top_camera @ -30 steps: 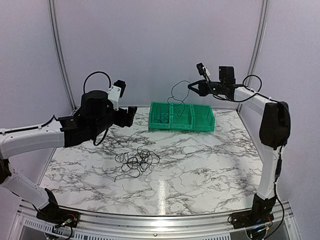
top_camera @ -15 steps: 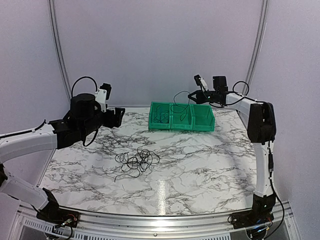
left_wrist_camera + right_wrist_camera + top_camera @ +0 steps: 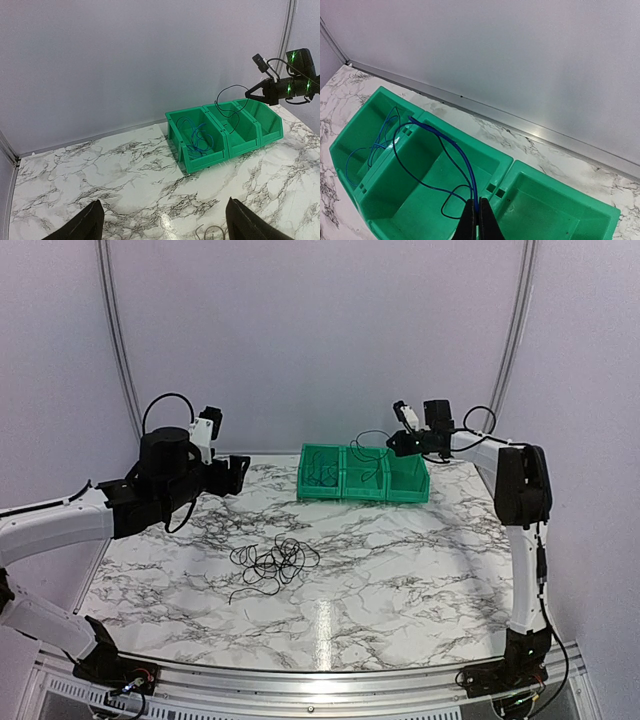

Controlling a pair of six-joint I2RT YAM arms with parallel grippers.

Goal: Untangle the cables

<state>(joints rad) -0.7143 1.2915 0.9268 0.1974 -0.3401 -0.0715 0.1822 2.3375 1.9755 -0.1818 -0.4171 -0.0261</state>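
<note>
Right end effector pinches a blue cable above the middle bin; left end effector spread wide, empty

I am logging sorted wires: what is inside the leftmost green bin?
A thin blue cable lies looped in the leftmost bin. The bin's front wall hides the near strip of floor in the left wrist view.
</note>
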